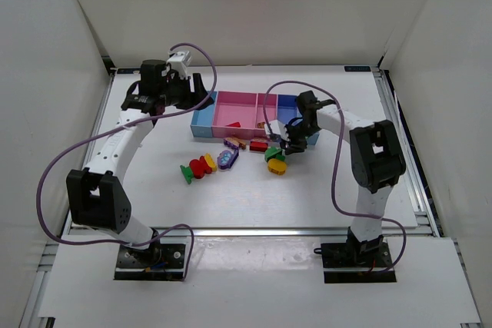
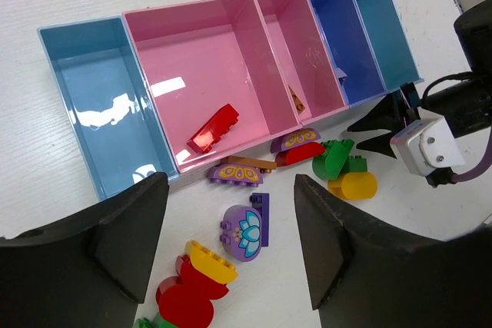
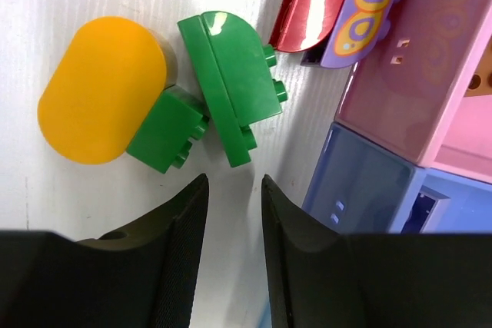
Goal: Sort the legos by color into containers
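Note:
The containers (image 1: 254, 117) are a joined row of bins: light blue (image 2: 100, 97), pink (image 2: 192, 59), a narrower pink, then blue (image 2: 338, 36). A red lego (image 2: 214, 128) lies in the big pink bin. Loose legos lie in front of the row: a purple flower piece (image 2: 246, 228), yellow (image 2: 211, 260) and red (image 2: 188, 301) pieces, and a flat purple one (image 2: 238, 173). My left gripper (image 2: 231, 190) hangs open and empty above them, by the row's left end (image 1: 200, 94). My right gripper (image 3: 233, 182) is slightly open and empty, just short of a green lego (image 3: 231, 82) and a yellow one (image 3: 102, 90).
A small orange piece (image 2: 296, 100) lies in the narrow pink bin. A red arch (image 3: 315, 5) and a purple arch (image 3: 365, 13) rest against the bins' front wall. White walls enclose the table, and purple cables loop over both arms.

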Robot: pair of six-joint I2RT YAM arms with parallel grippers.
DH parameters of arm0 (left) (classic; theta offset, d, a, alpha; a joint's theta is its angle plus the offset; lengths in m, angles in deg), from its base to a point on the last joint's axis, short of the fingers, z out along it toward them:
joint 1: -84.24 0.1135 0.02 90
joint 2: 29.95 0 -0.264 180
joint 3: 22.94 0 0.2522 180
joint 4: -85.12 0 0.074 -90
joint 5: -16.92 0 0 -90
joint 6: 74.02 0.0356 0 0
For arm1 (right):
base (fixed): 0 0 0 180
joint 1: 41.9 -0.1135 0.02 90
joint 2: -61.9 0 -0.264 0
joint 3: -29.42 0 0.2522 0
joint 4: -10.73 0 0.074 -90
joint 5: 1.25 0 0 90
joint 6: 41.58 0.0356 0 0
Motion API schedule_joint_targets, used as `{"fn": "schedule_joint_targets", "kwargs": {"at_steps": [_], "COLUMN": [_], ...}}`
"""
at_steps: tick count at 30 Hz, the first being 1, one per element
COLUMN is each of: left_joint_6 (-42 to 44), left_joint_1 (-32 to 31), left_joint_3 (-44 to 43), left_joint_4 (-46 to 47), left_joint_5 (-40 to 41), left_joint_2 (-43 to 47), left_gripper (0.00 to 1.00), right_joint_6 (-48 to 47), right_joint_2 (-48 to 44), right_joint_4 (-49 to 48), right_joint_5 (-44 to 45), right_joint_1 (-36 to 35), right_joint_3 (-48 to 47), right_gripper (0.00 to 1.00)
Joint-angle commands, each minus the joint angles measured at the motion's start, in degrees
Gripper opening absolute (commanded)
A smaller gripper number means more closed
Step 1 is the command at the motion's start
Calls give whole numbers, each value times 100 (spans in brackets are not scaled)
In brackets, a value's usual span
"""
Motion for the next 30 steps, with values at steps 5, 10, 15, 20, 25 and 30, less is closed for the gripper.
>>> {"fn": "schedule_joint_targets", "kwargs": {"at_steps": [5, 10, 15, 20, 25, 30], "left_joint_6": [-45, -28, -28, -28, -36, -54], "left_joint_1": [59, 103, 156, 218, 261, 270], "left_joint_3": [-187, -178, -178, -161, -143, -143], "left_joint_4": [32, 32, 41, 50, 50, 50], "left_joint_5": [-54, -107, -169, -212, -265, -283], "left_joint_2": [10, -16, -34, -78, -87, -104], "left_gripper": [77, 77, 77, 77, 77, 77], "right_joint_6": [-107, -134, -178, -204, -221, -257], "right_joint_2": [189, 260, 260, 242, 207, 207], "right_joint_4": [-81, -29, 68, 139, 174, 218], "right_joint_5": [-86, -94, -156, -182, -200, -173], "right_joint_1": [-52, -87, -175, -298, -368, -386], "right_joint_3": [-431, -527, -563, -545, -475, -396], "right_gripper": [39, 39, 40, 40, 40, 39]}}
